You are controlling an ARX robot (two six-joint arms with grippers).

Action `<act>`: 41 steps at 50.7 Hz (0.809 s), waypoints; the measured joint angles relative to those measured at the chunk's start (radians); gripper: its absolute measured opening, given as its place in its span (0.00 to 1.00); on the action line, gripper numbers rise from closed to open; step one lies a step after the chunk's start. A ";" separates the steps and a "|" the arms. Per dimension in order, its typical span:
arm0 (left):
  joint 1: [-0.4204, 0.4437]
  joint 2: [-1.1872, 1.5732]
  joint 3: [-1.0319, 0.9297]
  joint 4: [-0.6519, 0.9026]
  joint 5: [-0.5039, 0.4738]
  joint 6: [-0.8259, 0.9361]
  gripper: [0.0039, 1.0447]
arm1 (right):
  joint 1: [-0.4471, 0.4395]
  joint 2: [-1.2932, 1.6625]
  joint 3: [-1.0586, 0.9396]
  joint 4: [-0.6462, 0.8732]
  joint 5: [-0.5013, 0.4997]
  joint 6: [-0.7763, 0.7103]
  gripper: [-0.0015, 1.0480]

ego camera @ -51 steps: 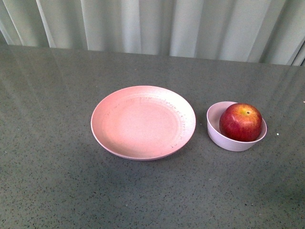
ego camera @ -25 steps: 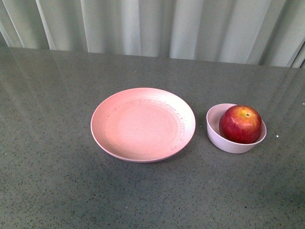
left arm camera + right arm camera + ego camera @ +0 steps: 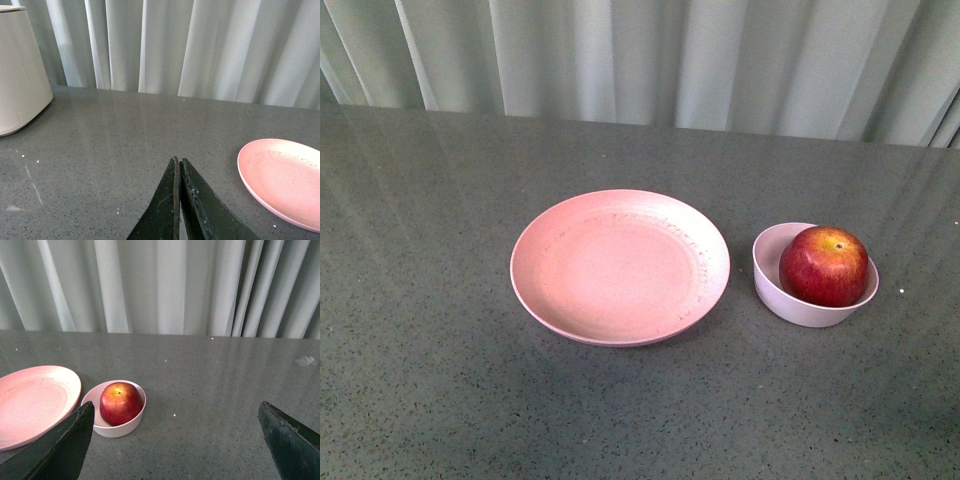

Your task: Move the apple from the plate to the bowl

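Observation:
The dark red apple [image 3: 824,265] rests inside the small pale bowl [image 3: 790,302], to the right of the wide pink plate [image 3: 620,266], which holds nothing. Neither arm shows in the front view. In the right wrist view the apple [image 3: 120,403] sits in the bowl [image 3: 125,427] beside the plate [image 3: 35,402]; my right gripper [image 3: 176,410] is open, pulled back from the bowl with bare table between its fingers. My left gripper [image 3: 178,161] is shut on nothing, over the table and apart from the plate [image 3: 285,180].
A dark grey speckled table [image 3: 440,380] carries everything. Pale curtains [image 3: 650,55] hang along its far edge. A white rounded container [image 3: 17,75] stands on the table at the edge of the left wrist view.
Plate, bowl and apple have slid slightly lower in the front view, as if the camera tilted. The apple stays in the bowl.

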 joint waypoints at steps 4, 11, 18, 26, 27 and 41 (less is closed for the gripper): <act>0.000 -0.023 0.000 -0.023 0.000 0.000 0.01 | 0.000 0.000 0.000 0.000 0.000 0.000 0.91; 0.000 -0.121 0.000 -0.151 0.001 0.000 0.01 | 0.000 0.000 0.000 0.000 0.000 0.000 0.91; 0.001 -0.203 0.000 -0.221 0.000 0.001 0.01 | 0.000 0.000 0.000 0.000 -0.001 0.000 0.91; 0.001 -0.204 0.000 -0.221 0.000 0.001 0.01 | 0.000 0.000 0.000 0.000 0.000 0.000 0.91; 0.001 -0.204 0.000 -0.221 0.000 0.001 0.01 | 0.000 0.000 0.000 0.000 0.000 0.000 0.91; 0.001 -0.204 0.000 -0.221 0.000 0.001 0.29 | 0.000 0.000 0.000 0.000 0.000 0.000 0.91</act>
